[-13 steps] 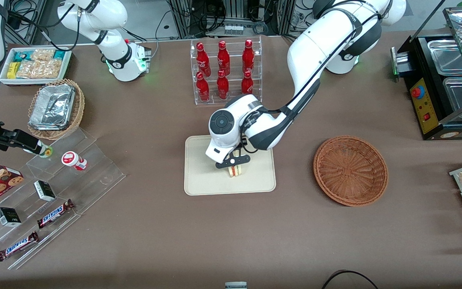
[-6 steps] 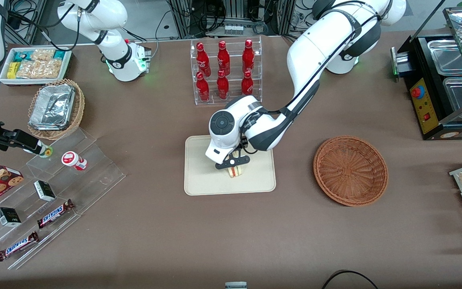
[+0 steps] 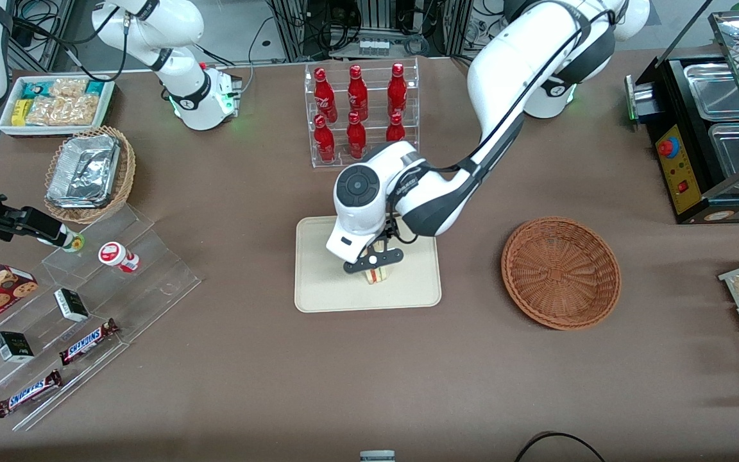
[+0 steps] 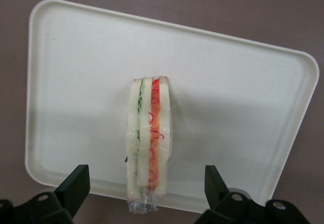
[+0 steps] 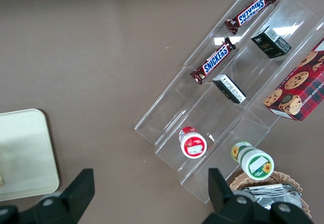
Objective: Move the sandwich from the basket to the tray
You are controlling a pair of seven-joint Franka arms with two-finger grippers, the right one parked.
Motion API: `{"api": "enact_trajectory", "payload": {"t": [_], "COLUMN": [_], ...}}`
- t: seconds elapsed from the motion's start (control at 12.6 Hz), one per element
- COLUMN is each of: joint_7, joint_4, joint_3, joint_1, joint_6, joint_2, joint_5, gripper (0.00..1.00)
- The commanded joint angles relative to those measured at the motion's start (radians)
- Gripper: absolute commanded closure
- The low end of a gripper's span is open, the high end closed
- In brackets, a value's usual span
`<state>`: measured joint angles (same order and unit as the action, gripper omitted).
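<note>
Standing on its edge on the flat cream-beige rectangular tray [image 3: 324, 282] is the small clear-wrapped triangular sandwich of pale white bread [image 3: 377, 275], its red, green and pale filling stripes facing up toward the wrist camera [image 4: 149, 148]. Directly above it hangs the white arm's black two-fingered pincer [image 3: 373, 259], spread wide, with one dark fingertip [image 4: 76, 183] well out on each side of the bread and neither touching it. From the wrist view the sandwich [image 4: 149, 148] sits near one long rim of the tray [image 4: 243, 92], with its wrapper's crimped end reaching that rim. The round reddish-brown woven wicker basket [image 3: 560, 273] rests on the brown table [image 3: 369, 372] toward the working arm's end, apart from the tray and holding nothing. A clear acrylic rack of red bottles [image 3: 360, 112] stands farther from the front camera than the tray.
</note>
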<state>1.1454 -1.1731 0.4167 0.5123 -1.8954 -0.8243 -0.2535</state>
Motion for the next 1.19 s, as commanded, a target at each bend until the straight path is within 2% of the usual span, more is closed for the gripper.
{"api": "enact_trajectory", "payload": {"t": [0.0,0.08,0.24,0.4,0.79,1.11], "joint_7": [-0.044,-0.094,-0.086,-0.136,-0.407,-0.476], "joint_4": [-0.014,-0.017,-0.014,-0.046,-0.197,-0.266], "joint_3": [-0.001,-0.001,-0.004,0.008,0.007,0.007], "joint_1": [-0.038,-0.064,-0.084,-0.187,-0.336,-0.402], "joint_6": [0.033,0.057,0.154,0.208,0.208,0.208], "joint_2": [0.057,0.077,0.121,0.174,0.321,0.396], "joint_5": [-0.007,-0.007,0.005,0.023,0.063,0.097], "gripper": [0.00,0.00,0.00,0.00,0.00,0.00]}}
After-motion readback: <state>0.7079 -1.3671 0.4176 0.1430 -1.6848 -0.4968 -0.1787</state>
